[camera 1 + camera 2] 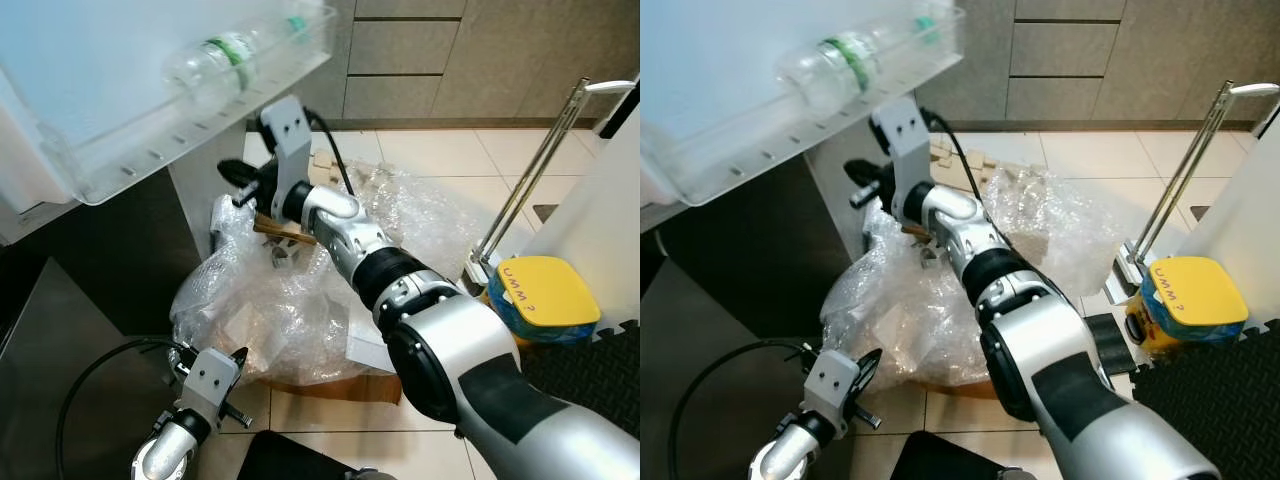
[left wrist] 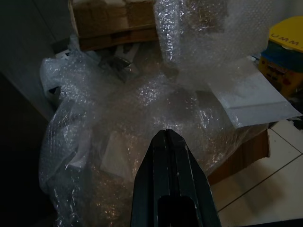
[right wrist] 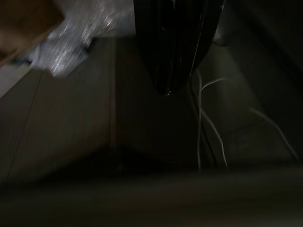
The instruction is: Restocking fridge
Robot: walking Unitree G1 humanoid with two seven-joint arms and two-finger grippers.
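1. Right gripper (image 1: 232,176) reached out over the bubble wrap heap (image 1: 300,300), just below the fridge door shelf (image 1: 200,130); fingers pressed together in the right wrist view (image 3: 165,71), holding nothing.
2. Left gripper (image 1: 238,362) low at the near edge of the heap, pointed at the wrap; fingers (image 2: 173,161) closed flat against each other, empty.
3. Clear plastic bottle (image 1: 225,62) with a green label, lying on its side in the transparent door shelf, above the right gripper and apart from it.
4. Bubble wrap piled over a cardboard box (image 2: 113,21) on the tiled floor (image 1: 440,160); a white sheet (image 2: 255,99) tucked among the wrap on the right.
5. Yellow-lidded container (image 1: 545,295) marked in blue, standing to the right of the heap, beside a slanted metal bar (image 1: 530,180).
6. Grey drawer fronts (image 1: 400,50) along the far wall.
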